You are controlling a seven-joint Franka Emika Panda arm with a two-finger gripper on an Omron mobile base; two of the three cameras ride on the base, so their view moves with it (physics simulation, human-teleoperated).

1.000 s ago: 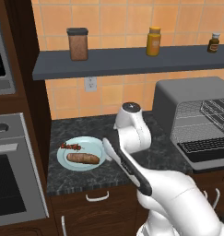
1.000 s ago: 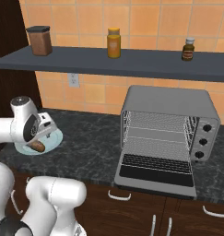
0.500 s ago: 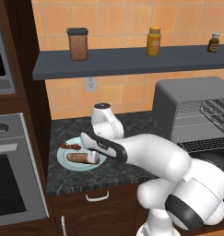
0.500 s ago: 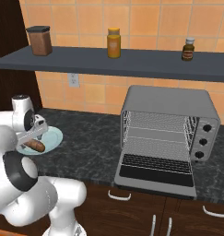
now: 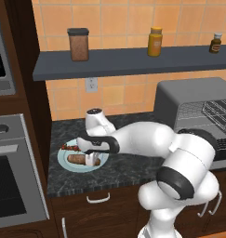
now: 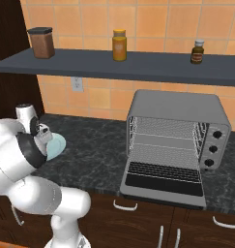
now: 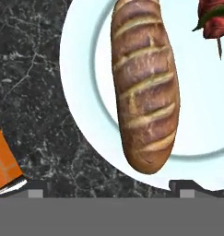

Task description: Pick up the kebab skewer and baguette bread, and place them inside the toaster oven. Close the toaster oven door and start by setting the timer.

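**A:** What's changed on your side?

**B:** I've swung the arm further left and lower than a second ago. The gripper (image 5: 92, 159) now hangs right over the plate (image 5: 68, 164), where before it stood between the plate and the oven (image 6: 177, 138). The jaws are spread wide, nothing between them; the finger tips (image 7: 36, 188) sit at the near rim of the plate, either side of the bread's (image 7: 144, 87) end.

**A:** Where are the bread and the skewer?

**B:** Both on the plate, unmoved. The bread lies along its near half, its rounded end close to the rim. The skewer (image 5: 71, 148) lies beside it on the far half, apart from the bread; the hand view catches just its red tip.

**A:** Room to move?

**B:** Bare dark counter (image 5: 128, 168) between plate and oven. Left of the plate the counter ends at the wall oven (image 5: 12, 176). The oven door (image 6: 165, 178) lies folded down flat, the rack (image 6: 162, 157) bare. Above, the shelf (image 6: 133, 67) overhangs with three jars.
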